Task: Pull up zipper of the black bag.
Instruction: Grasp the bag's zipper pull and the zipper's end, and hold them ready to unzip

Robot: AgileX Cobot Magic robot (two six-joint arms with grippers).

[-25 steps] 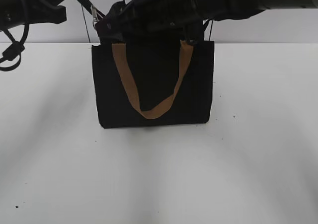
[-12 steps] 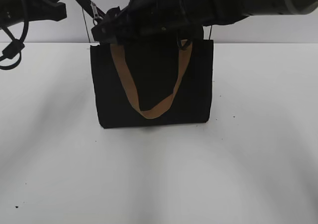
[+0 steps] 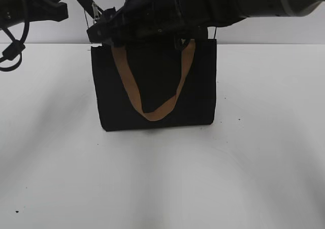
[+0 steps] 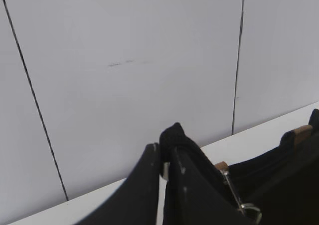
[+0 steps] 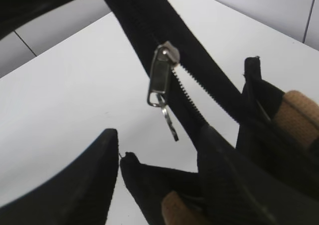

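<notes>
The black bag (image 3: 152,87) stands upright on the white table, a tan handle (image 3: 152,115) hanging down its front. Its zipper tape runs up and left from the bag's top left corner, with the silver pull (image 3: 95,9) on it. My left gripper (image 4: 166,157) is shut on the end of that black tape. My right gripper (image 3: 99,32) reaches across the bag's top to its left corner. In the right wrist view it (image 5: 159,131) is open. The zipper slider (image 5: 162,68) and its dangling tab sit just above the jaws, untouched, and a bag corner (image 5: 137,172) lies between the fingers.
The white table (image 3: 254,163) stretches around the bag. A pale panelled wall (image 4: 124,60) stands behind it. The right arm's dark body covers the bag's top edge in the exterior view. Left arm cables hang at the top left (image 3: 12,51).
My right arm has slid leftward along the bag's top. The bag's top left corner has shifted a little left, and the silver pull has risen slightly up the tape.
</notes>
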